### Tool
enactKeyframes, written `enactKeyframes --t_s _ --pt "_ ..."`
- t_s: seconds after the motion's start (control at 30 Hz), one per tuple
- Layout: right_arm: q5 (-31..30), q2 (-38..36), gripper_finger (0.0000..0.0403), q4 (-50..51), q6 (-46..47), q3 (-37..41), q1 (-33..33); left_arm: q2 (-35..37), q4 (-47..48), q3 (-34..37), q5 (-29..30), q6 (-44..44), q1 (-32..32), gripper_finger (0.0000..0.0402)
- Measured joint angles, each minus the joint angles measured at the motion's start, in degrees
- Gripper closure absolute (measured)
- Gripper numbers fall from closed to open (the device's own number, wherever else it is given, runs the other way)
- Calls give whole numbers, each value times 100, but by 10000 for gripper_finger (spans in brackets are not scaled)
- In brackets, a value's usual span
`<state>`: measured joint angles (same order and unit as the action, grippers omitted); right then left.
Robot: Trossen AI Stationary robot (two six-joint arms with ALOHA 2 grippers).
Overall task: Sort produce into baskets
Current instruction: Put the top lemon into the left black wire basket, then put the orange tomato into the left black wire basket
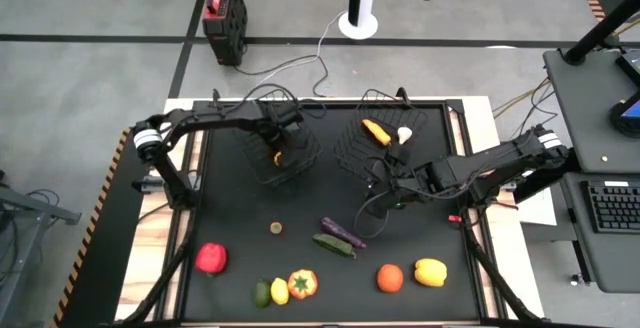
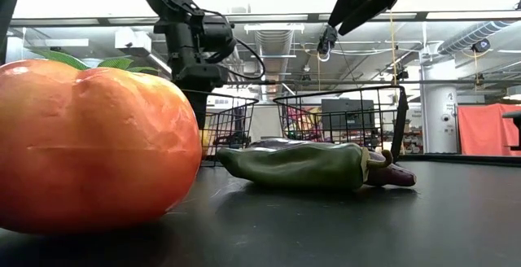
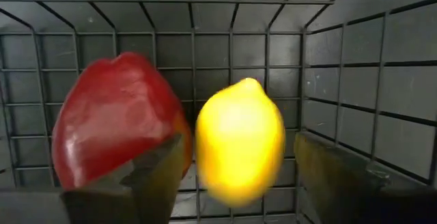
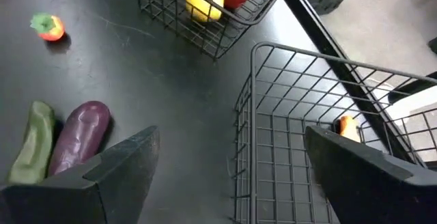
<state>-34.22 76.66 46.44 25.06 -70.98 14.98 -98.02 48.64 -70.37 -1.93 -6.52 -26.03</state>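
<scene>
High view shows me loose produce (image 1: 390, 277) on the table front. My left gripper (image 3: 239, 176), jaws apart, hangs inside the left basket (image 1: 300, 164) around a lemon (image 3: 239, 142), beside a red fruit (image 3: 113, 125). My right gripper (image 4: 229, 183) is open beside the right basket (image 4: 287, 135) holding a carrot (image 1: 376, 131).

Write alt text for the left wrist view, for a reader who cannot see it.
A yellow lemon sits between the left gripper's two dark open fingers, inside a black wire basket. A red fruit lies in the basket beside the lemon, partly behind one finger. Whether the fingers touch the lemon cannot be told.

Yellow lemon (image 3: 239, 142) beside red apple (image 3: 116, 118) inside left basket (image 1: 282, 146)
</scene>
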Motion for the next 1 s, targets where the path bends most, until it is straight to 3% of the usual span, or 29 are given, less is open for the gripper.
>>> enactKeyframes --t_s 0.17,0.4,0.53,0.73,1.0 --pt "7 -2 48 -2 2 0 0 2 -3 0 52 0 69 116" --pt "9 -2 48 -2 186 0 0 128 118 0 62 -152 276 115" --pt "11 -2 48 -2 199 0 0 424 254 0 446 -357 539 116" --pt "22 -2 48 -2 197 0 0 1126 285 0 996 -528 1353 116" --pt "31 -2 48 -4 197 0 0 1727 275 1 1559 -825 2964 116"
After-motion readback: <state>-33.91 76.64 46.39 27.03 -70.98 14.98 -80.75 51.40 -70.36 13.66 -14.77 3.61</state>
